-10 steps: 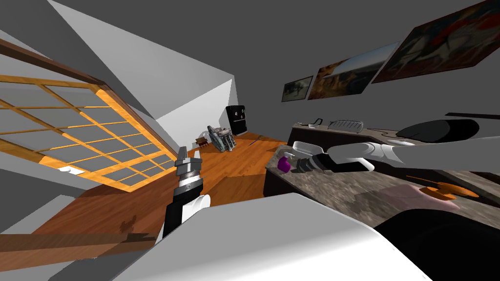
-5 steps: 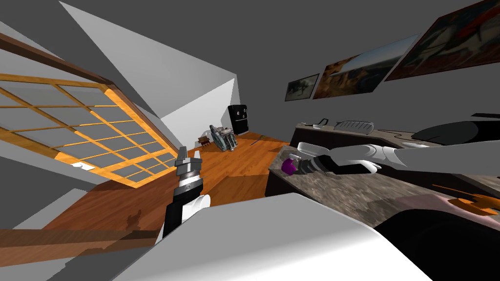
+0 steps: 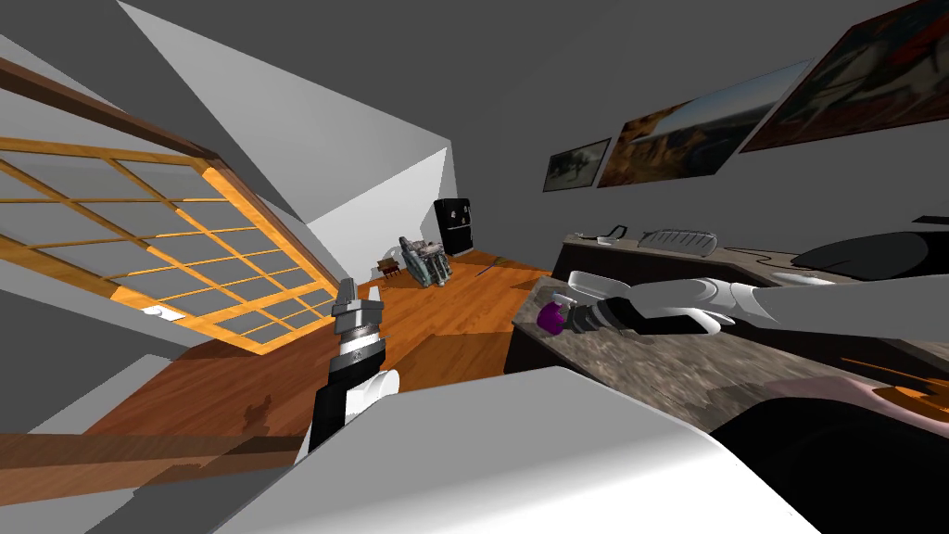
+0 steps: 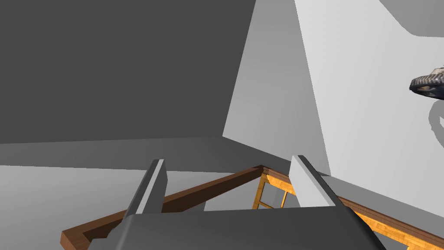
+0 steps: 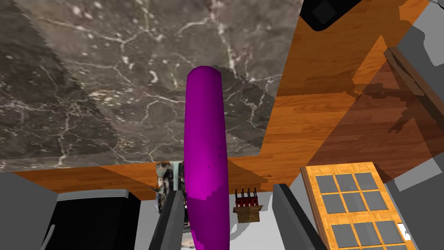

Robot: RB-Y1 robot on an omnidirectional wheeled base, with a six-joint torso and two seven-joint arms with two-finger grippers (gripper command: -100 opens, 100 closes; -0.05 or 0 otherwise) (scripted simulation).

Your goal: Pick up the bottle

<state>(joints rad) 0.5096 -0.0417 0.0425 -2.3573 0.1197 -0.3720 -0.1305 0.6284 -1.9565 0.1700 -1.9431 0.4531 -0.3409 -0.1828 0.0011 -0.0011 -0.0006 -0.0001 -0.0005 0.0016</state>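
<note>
Progress: the approach is complete and the grasp is not yet made. The right gripper (image 5: 229,190) reaches across the marble counter (image 3: 649,371) and has the purple bottle (image 5: 206,152) between its fingers. The fingers stand apart. One finger (image 5: 173,217) sits right against the bottle's side, and a clear gap separates the bottle from the other finger. The bottle is on the counter close to its end edge, and its far end casts a shadow on the marble. Whether it stands upright or lies flat cannot be determined. Remaining steps, as judged here: close the fingers on the bottle, then raise it off the marble. The left gripper (image 3: 360,298) hangs over the wood floor (image 3: 445,324), well apart from the counter, with its fingers apart and nothing between them. Clearance: the counter ends just beyond the bottle, and the floor lies below that edge, so a push toward the edge during closing could tip the bottle off. No other object lies on the counter just beside the bottle. The room above the bottle is open, so a straight lift appears unobstructed.
</note>
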